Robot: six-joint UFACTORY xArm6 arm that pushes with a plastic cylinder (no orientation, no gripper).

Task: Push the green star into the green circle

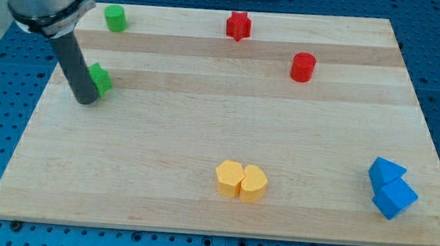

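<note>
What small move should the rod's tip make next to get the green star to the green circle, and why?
Probably a short push toward the view's top. My tip sits just left of and below the green star, against it, and the green circle lies above the star, still apart from it.

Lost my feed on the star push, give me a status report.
My tip at the green star's lower left, touching. Green circle toward the view's top, apart from star. Nothing between them.

A robotics lab bench: a wooden board (227, 131) lying on a blue perforated metal table (4, 67).
</note>
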